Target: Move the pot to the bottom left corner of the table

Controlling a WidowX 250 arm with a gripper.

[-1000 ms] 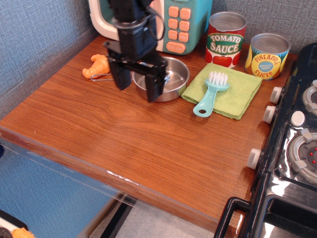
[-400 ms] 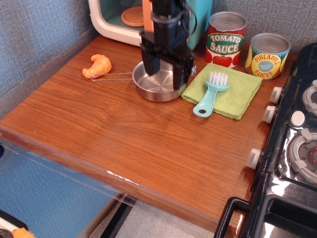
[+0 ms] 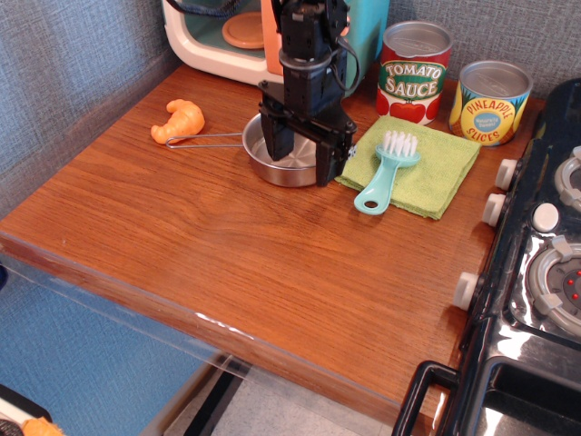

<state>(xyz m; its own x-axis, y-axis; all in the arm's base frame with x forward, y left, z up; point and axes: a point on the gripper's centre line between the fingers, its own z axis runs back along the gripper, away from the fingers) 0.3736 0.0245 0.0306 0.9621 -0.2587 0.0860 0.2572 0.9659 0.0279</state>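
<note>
grey-blue textured wall (image 3: 73, 64); grey floor (image 3: 82, 363).

Two cans behind the green cloth (image 3: 427, 168): one tomato sauce can (image 3: 414, 71), one pineapple can (image 3: 490, 102). One teal brush (image 3: 388, 171) on the cloth. One steel pot (image 3: 292, 162) just left of the cloth; one orange croissant (image 3: 179, 120) further left. One toy microwave (image 3: 236, 36) behind, left of the cloth. One stove (image 3: 536, 272) on the cloth's right w/ three white knobs.

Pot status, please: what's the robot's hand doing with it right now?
Hand open, down over the pot, fingers straddling its right side. Pot on the table, not lifted. Croissant touches its wire handle; path to the near-left corner unobstructed.
</note>
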